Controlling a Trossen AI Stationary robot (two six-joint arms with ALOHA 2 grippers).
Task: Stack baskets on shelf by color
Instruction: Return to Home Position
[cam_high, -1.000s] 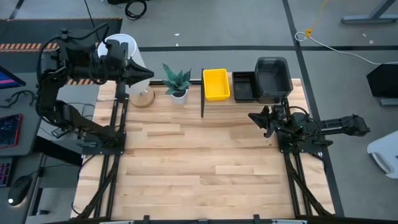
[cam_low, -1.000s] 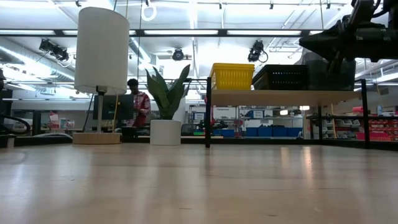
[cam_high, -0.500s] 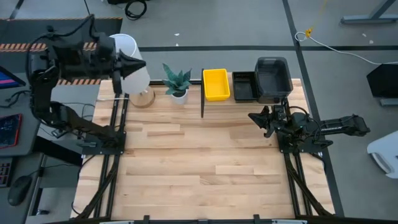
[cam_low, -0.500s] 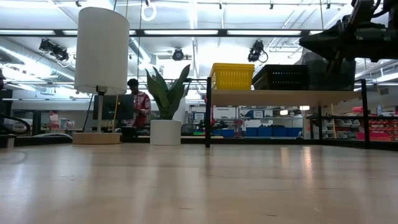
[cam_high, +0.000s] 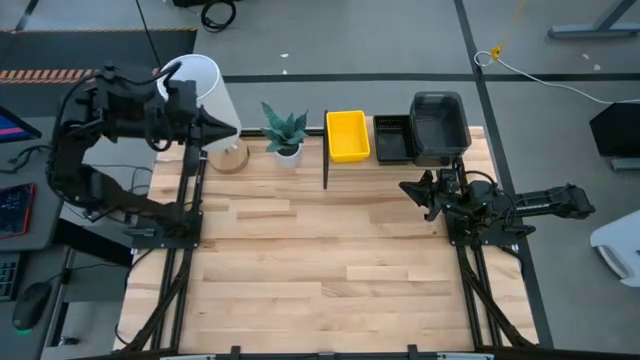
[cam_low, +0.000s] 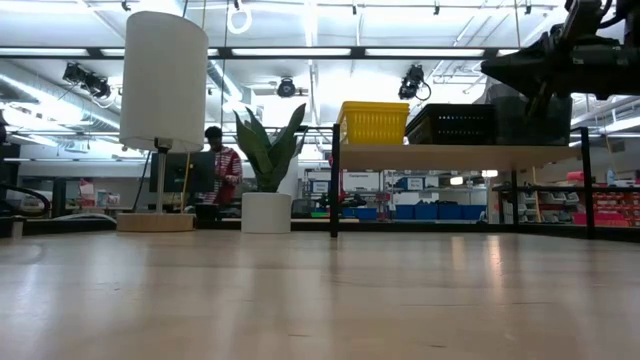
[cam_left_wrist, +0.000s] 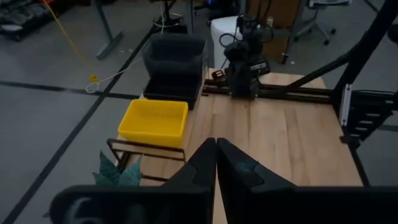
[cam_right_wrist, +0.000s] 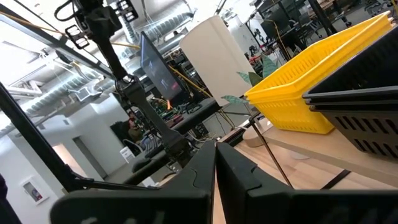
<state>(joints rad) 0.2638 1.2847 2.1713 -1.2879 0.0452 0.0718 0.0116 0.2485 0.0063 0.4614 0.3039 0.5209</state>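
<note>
The shelf (cam_high: 402, 163) stands along the table's far edge, and its board (cam_low: 450, 156) carries all the baskets I can see. A yellow stack (cam_high: 347, 135) (cam_low: 373, 122) sits at its left end, black mesh baskets (cam_high: 392, 140) in the middle, and dark grey ones (cam_high: 438, 125) at the right. My right gripper (cam_high: 404, 188) (cam_right_wrist: 216, 149) hovers shut just near of the shelf, pointing toward the table's left. My left gripper (cam_high: 236, 128) (cam_left_wrist: 216, 146) is shut and raised beside the lamp at the far-left corner, pointing right.
A white lamp (cam_high: 205, 90) and a small potted plant (cam_high: 285, 130) stand on the far edge, left of the shelf. The wide wooden tabletop (cam_high: 320, 260) stretches from the shelf to the near edge. A person (cam_low: 222, 165) stands in the room behind.
My left arm has swayed by the lamp: it drew back toward the table's far-left corner, then came a little toward the near edge, its fingers staying shut. The right arm and the baskets have kept still.
</note>
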